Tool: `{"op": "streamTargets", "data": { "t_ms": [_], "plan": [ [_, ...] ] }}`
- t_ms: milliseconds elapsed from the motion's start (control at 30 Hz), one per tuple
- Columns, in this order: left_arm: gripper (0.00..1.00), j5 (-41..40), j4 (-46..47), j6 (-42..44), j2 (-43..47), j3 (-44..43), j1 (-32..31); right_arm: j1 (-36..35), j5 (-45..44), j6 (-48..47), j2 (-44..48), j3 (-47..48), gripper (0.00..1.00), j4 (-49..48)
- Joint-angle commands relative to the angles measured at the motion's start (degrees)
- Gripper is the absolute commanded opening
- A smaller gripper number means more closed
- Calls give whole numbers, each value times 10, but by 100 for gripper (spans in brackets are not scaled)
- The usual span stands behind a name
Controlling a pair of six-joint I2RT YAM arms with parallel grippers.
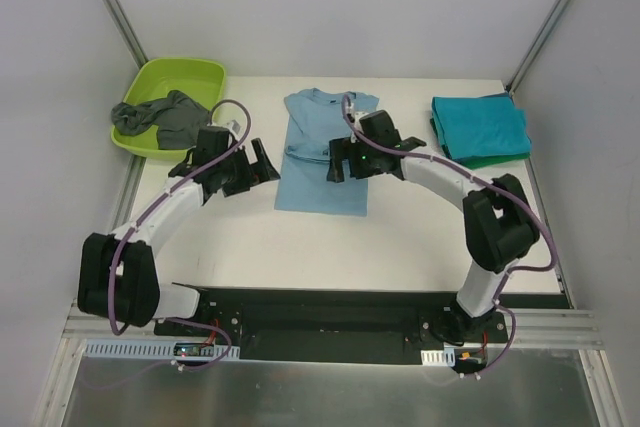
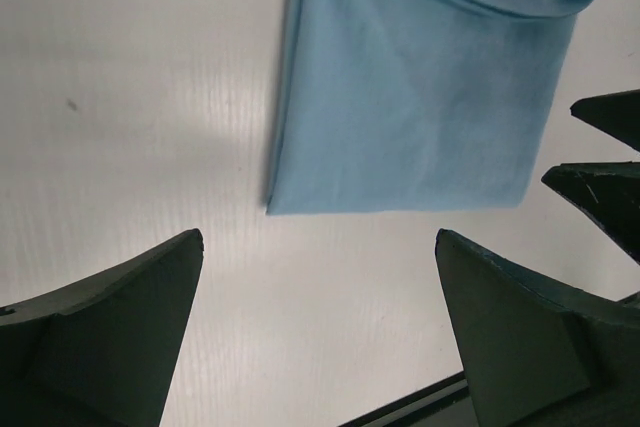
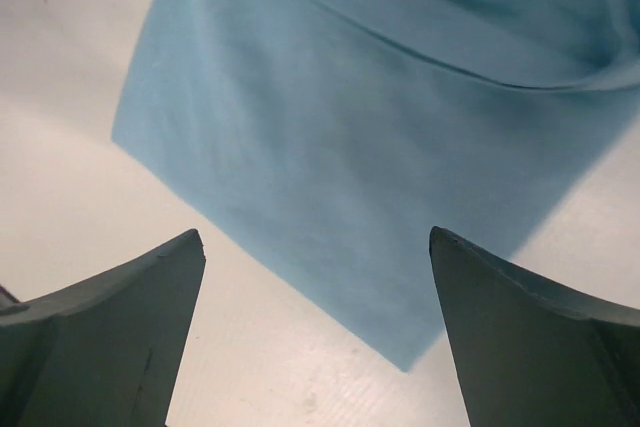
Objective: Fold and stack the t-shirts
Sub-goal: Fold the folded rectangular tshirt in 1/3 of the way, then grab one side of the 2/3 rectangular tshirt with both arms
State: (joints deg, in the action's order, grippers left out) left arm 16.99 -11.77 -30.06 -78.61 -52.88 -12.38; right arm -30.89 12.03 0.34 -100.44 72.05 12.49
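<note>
The light blue t-shirt (image 1: 322,172) lies flat in the middle of the table, sides folded in to a long strip, collar at the far end. It also shows in the left wrist view (image 2: 420,97) and the right wrist view (image 3: 380,127). My left gripper (image 1: 262,162) (image 2: 320,247) is open and empty, just left of the shirt above bare table. My right gripper (image 1: 337,160) (image 3: 318,242) is open and empty, above the shirt's middle. Folded teal and green t-shirts (image 1: 480,127) are stacked at the far right. A dark grey t-shirt (image 1: 160,117) lies crumpled in the tub.
The lime-green plastic tub (image 1: 190,72) stands at the far left corner. White walls and metal frame posts close the table on three sides. A black base rail (image 1: 330,312) runs along the near edge. The right gripper's fingertips (image 2: 610,147) show in the left wrist view.
</note>
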Motion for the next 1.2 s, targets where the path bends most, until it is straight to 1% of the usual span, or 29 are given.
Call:
{"op": "streamTargets", "data": {
  "t_ms": [0,100,167,233,300,333,400,467,533,600,700,800,833,900,1000,1067,1167],
  "plan": [
    [99,-45,2,-36,67,80,-3,-32,33,15,-61,52,96,-7],
    [99,-65,0,-47,99,116,-3,-36,39,26,-116,106,96,-24],
    [99,-64,0,-53,108,131,-3,-31,9,17,-163,174,96,-14],
    [99,-57,0,-54,109,135,-3,-19,-7,14,-227,256,96,14],
    [99,-64,-6,-45,107,129,-3,-1,11,18,-282,369,96,62],
    [99,-75,-11,-43,108,125,-3,4,14,17,-295,400,96,77],
    [99,-72,-16,-40,110,120,-3,8,-4,1,-302,441,96,90],
    [99,-53,-13,-44,111,116,-3,8,-11,-31,-281,448,96,101],
    [99,-36,-14,-44,107,114,-4,7,-9,-54,-239,415,96,103],
    [99,-35,-15,-42,103,115,-4,0,-24,-87,-176,339,96,90],
    [99,-30,-13,-42,80,108,-11,-12,-28,-164,-46,163,96,20],
    [99,-33,-9,-41,26,86,-35,-22,-3,-225,52,3,96,7],
    [99,-33,-9,-41,9,75,-42,-25,-3,-239,75,-36,96,7],
    [98,-32,-9,-48,-26,54,-49,-31,-8,-256,114,-89,96,10],
    [89,-45,-11,-54,-72,36,-56,-50,-8,-278,142,-138,96,16],
    [81,-65,-16,-62,-97,26,-60,-72,-25,-300,142,-144,96,36],
    [75,-67,-18,-70,-134,15,-66,-101,-55,-354,124,-134,96,63]
  ]
}}
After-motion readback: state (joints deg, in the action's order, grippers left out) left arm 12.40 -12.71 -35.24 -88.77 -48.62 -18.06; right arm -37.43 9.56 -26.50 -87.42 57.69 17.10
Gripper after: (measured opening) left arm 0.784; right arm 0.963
